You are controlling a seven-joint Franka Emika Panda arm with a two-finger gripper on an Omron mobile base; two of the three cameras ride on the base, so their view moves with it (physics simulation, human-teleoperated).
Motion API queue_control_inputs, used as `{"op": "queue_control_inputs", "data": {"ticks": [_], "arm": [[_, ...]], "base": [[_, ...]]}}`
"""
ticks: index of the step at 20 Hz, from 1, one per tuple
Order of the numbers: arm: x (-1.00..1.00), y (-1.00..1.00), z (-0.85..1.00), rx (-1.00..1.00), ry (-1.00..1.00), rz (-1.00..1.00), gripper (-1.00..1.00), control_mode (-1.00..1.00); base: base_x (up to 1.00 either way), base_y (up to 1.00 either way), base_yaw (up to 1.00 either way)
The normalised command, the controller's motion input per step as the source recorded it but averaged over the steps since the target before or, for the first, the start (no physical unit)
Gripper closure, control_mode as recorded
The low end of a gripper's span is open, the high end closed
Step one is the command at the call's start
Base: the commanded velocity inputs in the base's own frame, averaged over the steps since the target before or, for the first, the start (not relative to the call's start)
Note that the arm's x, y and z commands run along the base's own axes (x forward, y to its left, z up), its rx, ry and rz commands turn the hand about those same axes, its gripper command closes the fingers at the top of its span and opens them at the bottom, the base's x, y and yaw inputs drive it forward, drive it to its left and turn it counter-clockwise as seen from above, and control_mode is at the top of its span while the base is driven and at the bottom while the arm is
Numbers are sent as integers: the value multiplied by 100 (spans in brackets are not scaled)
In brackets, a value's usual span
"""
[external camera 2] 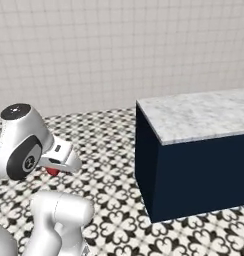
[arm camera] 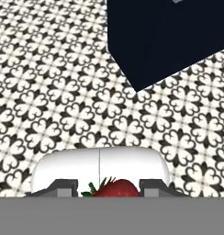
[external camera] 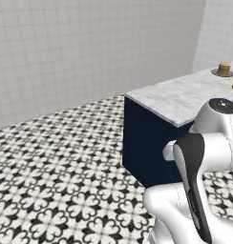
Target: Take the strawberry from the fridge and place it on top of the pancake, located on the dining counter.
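Red and glossy, the strawberry (arm camera: 114,188) sits squarely between the jaws, with green leaves showing at its left side in the hand view. The gripper (arm camera: 109,189) is closed on it, the jaws only partly apart and pressed to either side of the fruit. In the right base view the same strawberry (external camera 2: 53,171) shows as a small red spot under the gripper (external camera 2: 59,165), which is held low, out over the floor (external camera 2: 109,180). Below and ahead of the jaws lies that floor, tiled in a black and white flower pattern. Farther ahead of the jaws stands the counter (external camera 2: 194,115), well apart from the gripper, with a white-grey marble top and a navy base; in the hand view its dark corner (arm camera: 169,41) fills the upper right. In the left base view the counter (external camera: 171,97) runs away to the right, and at its far end rests the pancake (external camera: 225,68), a small tan stack on a flat plate (external camera: 217,72), far from the fruit. A second small tan thing beside it is cut off by the picture's edge and cannot be made out. Behind everything rises a wall (external camera: 90,47) of pale square tiles.
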Motion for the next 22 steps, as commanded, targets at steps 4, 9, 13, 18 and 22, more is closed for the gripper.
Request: {"op": "queue_control_inputs", "data": {"ticks": [4,9,13,18,22], "arm": [[0,0,0,0,0,0,100,100],[0,0,0,0,0,0,100,100],[0,0,0,0,0,0,100,100],[0,0,0,0,0,0,100,100],[0,0,0,0,0,0,100,100]], "base": [[100,45,-48],[100,86,-53],[90,100,-53],[22,99,-54],[17,100,-48]]}}
